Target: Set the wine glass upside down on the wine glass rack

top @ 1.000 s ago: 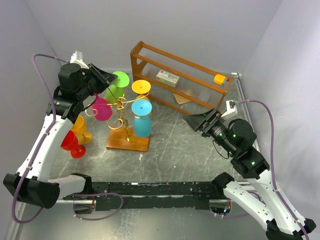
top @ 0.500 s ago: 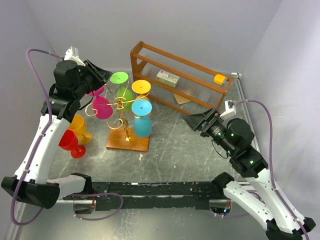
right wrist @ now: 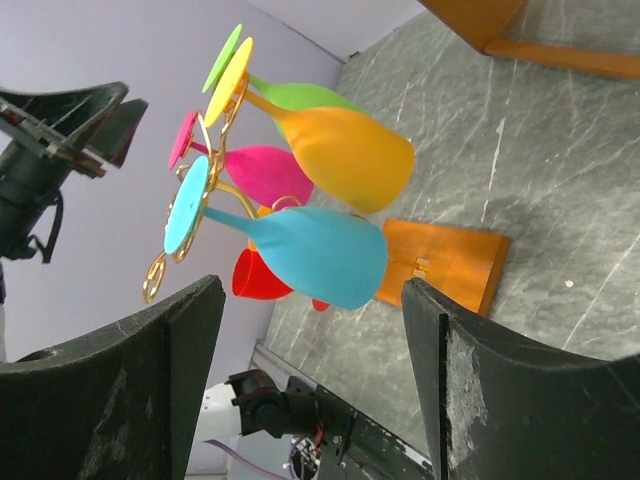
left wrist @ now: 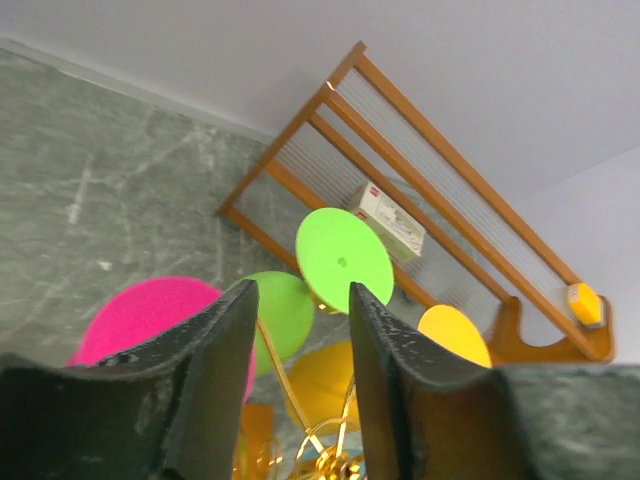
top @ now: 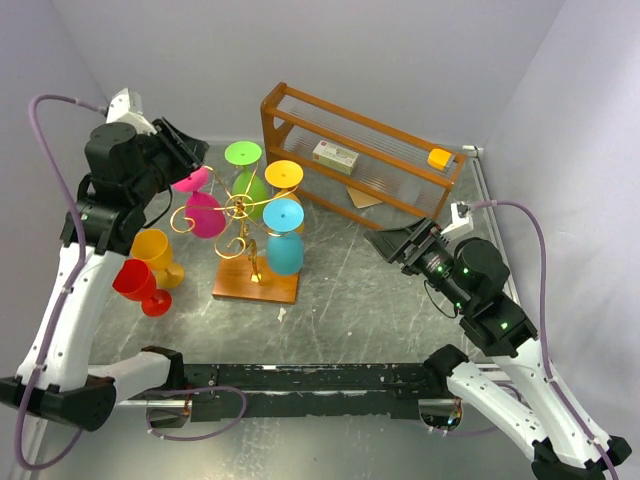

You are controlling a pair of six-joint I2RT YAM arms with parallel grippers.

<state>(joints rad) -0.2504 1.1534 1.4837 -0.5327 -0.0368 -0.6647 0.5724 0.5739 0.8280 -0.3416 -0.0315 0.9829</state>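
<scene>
Grey table (top: 350, 290), rack (top: 240, 212) mid; red glass (top: 133, 280) prob. light stiff plastic, slick: grab by stem. L claw (top: 192, 155) apart, empty; R claw (top: 385, 243) wide apart, empty.

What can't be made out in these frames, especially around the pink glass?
Top external: the left gripper partly covers the foot of the pink glass, so its seat on the wine glass rack is unclear.
Left wrist: the rack's base is mostly hidden by the gripper's fingers and the bottom edge.
Right wrist: the red glass is mostly behind the blue glass.
Top external: print on the box is too small to read.
</scene>
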